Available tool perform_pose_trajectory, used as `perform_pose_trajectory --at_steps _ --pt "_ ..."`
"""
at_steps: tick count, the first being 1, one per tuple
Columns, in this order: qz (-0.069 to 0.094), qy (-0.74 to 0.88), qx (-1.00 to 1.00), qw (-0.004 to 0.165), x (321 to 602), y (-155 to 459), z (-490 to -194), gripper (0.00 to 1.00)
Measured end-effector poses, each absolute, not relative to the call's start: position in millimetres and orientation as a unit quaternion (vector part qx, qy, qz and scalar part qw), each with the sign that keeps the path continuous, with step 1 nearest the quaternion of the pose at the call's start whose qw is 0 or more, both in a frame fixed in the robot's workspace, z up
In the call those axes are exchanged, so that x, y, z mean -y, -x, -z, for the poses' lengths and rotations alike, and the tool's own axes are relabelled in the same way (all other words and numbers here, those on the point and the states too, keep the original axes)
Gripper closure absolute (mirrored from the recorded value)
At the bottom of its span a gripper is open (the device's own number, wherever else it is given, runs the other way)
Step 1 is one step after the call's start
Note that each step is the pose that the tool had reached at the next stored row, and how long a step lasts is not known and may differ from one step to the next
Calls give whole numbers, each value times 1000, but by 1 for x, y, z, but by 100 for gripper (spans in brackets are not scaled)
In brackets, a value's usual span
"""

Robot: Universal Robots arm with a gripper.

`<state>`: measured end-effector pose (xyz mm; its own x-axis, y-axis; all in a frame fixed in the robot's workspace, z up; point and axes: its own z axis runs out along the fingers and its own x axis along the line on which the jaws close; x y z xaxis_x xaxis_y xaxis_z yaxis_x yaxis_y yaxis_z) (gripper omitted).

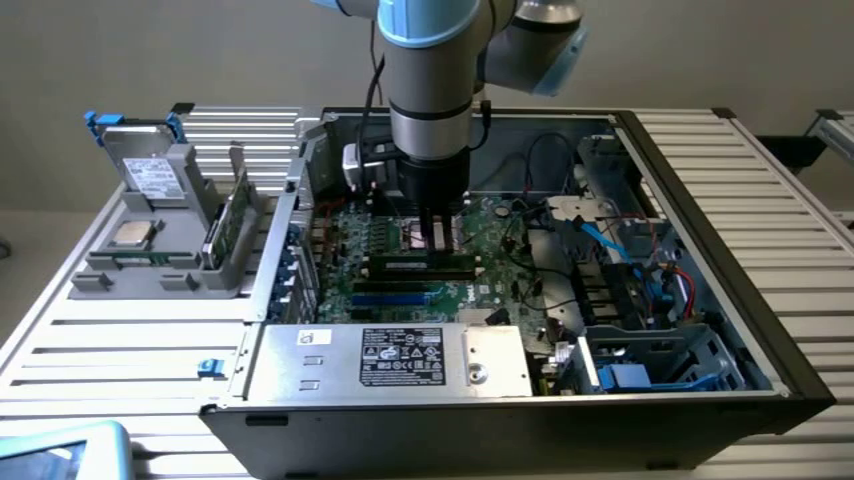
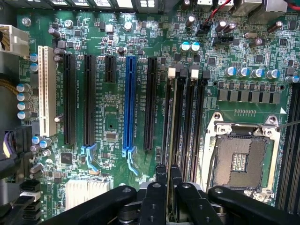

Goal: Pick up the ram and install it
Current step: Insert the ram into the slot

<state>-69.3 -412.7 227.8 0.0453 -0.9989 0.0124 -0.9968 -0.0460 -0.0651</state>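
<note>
We see the end effector (image 1: 435, 252) clenched on the ram (image 1: 400, 266), which stands on its edge at the memory slots (image 2: 186, 122) of the motherboard (image 2: 112, 47), at 12 o'clock from the power supply (image 1: 387, 355) in the exterior view.

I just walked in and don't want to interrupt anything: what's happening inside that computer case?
A robot arm reaches down into the open computer case. Its pincer is closed on the ram, holding it edge-on along the memory slots of the motherboard, next to the empty processor socket. The views don't settle whether the stick is fully seated.
</note>
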Motion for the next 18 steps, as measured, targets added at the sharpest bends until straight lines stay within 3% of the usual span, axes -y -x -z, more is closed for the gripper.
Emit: perform_pose_trajectory --at_steps 18 --pt "29 723 -690 21 411 69 -226 85"
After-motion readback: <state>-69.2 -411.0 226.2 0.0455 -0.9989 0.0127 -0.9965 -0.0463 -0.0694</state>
